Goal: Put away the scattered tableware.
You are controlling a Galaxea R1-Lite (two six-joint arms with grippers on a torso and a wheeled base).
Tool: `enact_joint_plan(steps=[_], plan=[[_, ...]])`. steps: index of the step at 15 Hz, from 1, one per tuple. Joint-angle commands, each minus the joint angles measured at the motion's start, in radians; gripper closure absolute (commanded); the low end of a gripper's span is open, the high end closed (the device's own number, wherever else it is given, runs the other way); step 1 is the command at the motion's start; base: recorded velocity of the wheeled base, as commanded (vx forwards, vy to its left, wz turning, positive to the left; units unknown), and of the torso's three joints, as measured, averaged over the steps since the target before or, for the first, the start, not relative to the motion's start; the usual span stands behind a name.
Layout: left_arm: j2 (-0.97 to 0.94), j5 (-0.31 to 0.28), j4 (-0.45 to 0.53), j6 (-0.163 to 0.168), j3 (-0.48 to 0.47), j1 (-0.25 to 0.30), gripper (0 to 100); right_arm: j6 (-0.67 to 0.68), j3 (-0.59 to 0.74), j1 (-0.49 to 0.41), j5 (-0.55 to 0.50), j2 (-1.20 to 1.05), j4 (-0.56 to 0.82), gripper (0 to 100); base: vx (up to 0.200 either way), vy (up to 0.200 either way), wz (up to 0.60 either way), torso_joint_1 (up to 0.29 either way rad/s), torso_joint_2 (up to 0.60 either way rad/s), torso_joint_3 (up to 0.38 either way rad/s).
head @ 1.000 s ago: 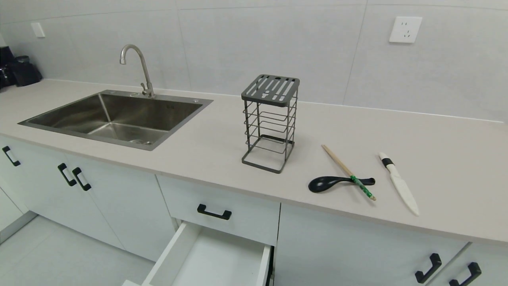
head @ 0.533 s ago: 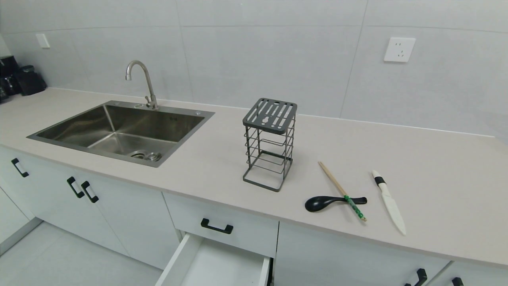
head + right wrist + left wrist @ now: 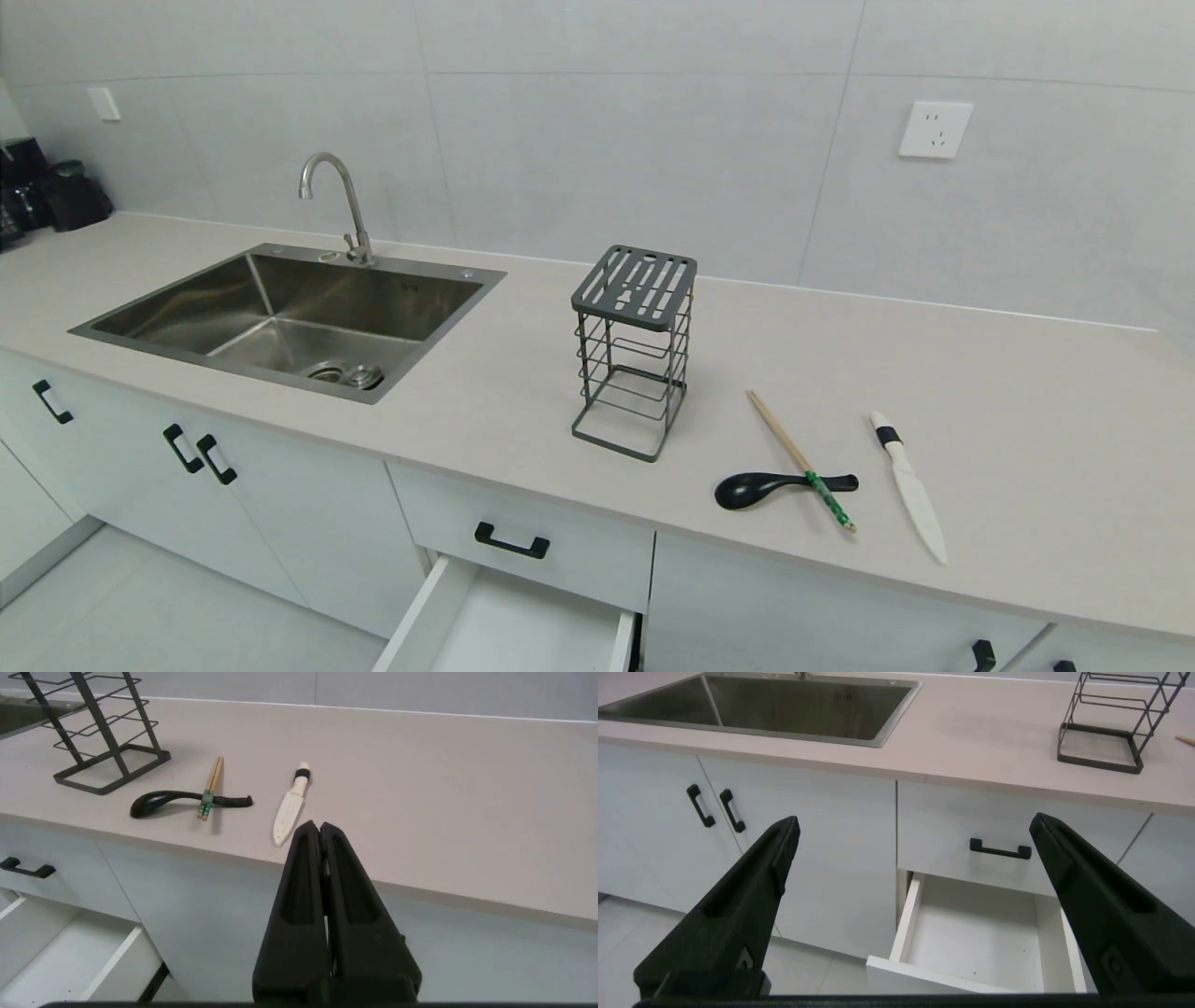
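Hovering before the cabinets, left gripper gapes, right gripper pinched.

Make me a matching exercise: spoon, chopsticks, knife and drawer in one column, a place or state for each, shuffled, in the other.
1. spoon
2. chopsticks
3. knife
4. drawer

A. pulled open below the counter
B. white blade, black band on the handle
C. lying across another utensil's handle
D. black, crossed by another utensil

Pairs: 1-D, 2-C, 3-B, 4-A
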Motion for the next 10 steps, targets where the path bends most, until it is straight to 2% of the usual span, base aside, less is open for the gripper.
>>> enact_joint_plan(steps=[1,10], plan=[[0.001,0.000,-0.001,0.000,0.000,0.000,0,0.000,0.000,0.000,0.000,0.001,0.000,100,0.000,0.000,0.00,0.000,0.00,0.000],[0.001,0.000,-0.001,0.000,0.000,0.000,0,0.000,0.000,0.002,0.000,0.001,0.000,100,0.000,0.000,0.00,0.000,0.00,0.000]])
